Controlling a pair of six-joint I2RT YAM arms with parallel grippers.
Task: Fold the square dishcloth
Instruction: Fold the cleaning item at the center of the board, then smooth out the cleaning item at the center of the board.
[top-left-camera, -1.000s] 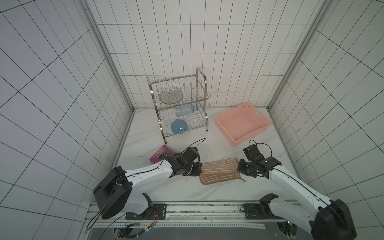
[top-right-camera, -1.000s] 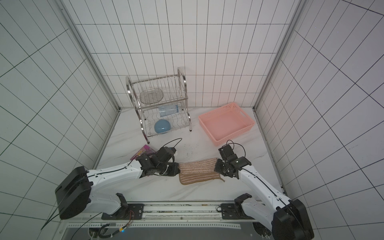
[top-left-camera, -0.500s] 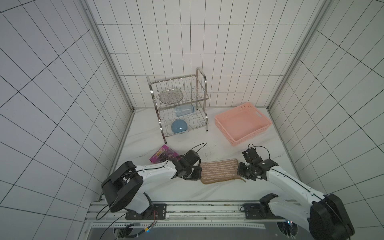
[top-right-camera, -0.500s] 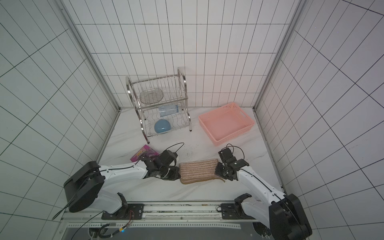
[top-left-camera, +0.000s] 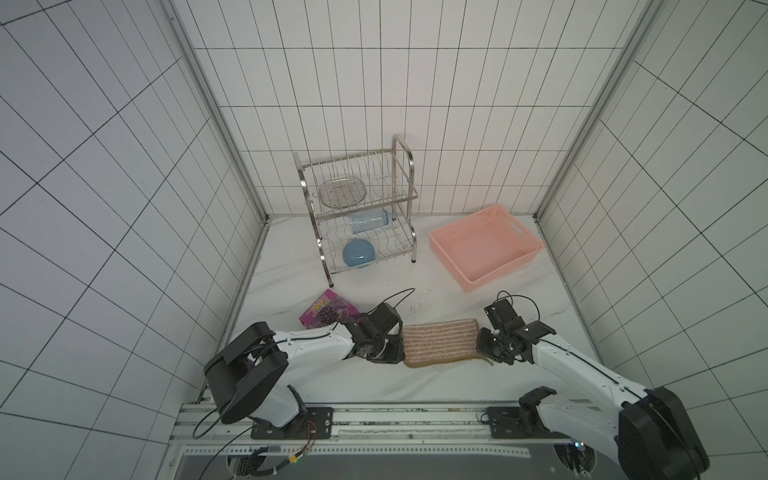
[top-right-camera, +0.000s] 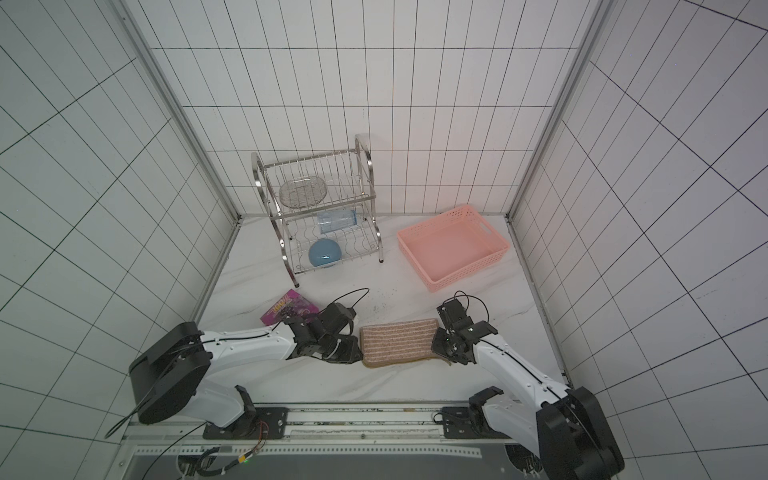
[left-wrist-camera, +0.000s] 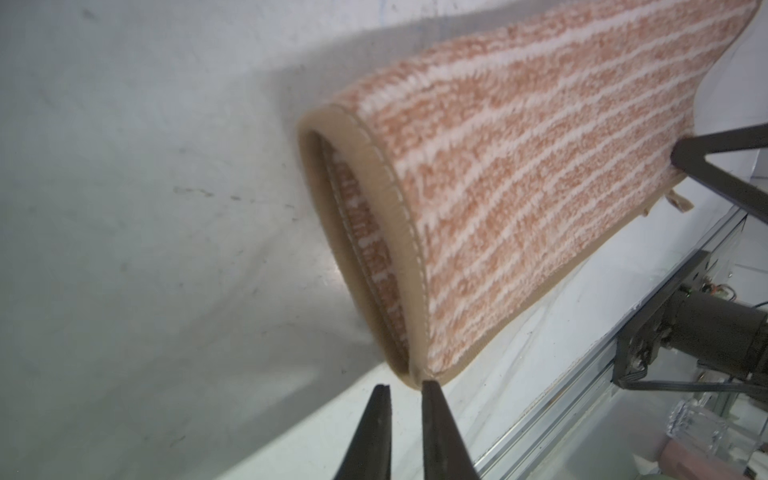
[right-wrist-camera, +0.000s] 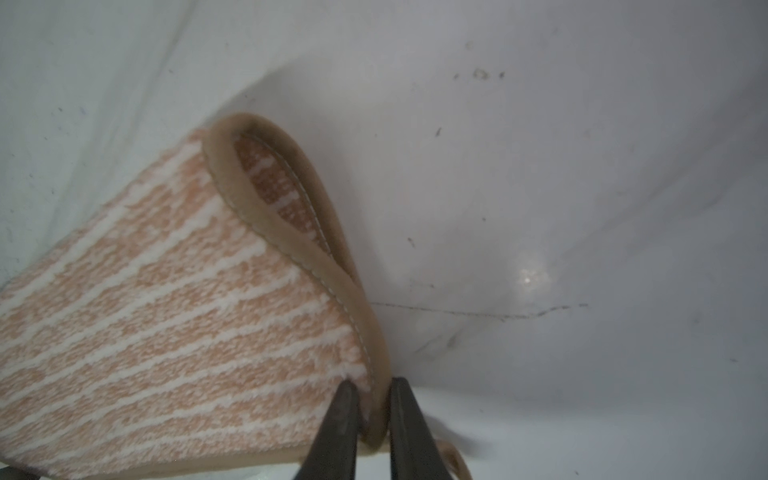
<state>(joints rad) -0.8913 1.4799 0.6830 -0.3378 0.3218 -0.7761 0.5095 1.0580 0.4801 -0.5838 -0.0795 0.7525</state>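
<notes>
Striped tan dishcloth (top-left-camera: 438, 340) is lying folded double; only wrist views are showing left pincer (left-wrist-camera: 112, 384) released beside a corner, right pincer (right-wrist-camera: 371, 382) straddling the hem, grip unclear.

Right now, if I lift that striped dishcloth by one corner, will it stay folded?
Probably floppy: the square dishcloth gapes in a soft loop at its end. Fuzzy pile likely grips, not slips. Lifted by one corner, it would probably unfold.

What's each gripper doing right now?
Left gripper: slightly open, empty, tips at a corner of the square dishcloth.
Right gripper: jaws astride the square dishcloth's edge; grip cannot be told.
</notes>
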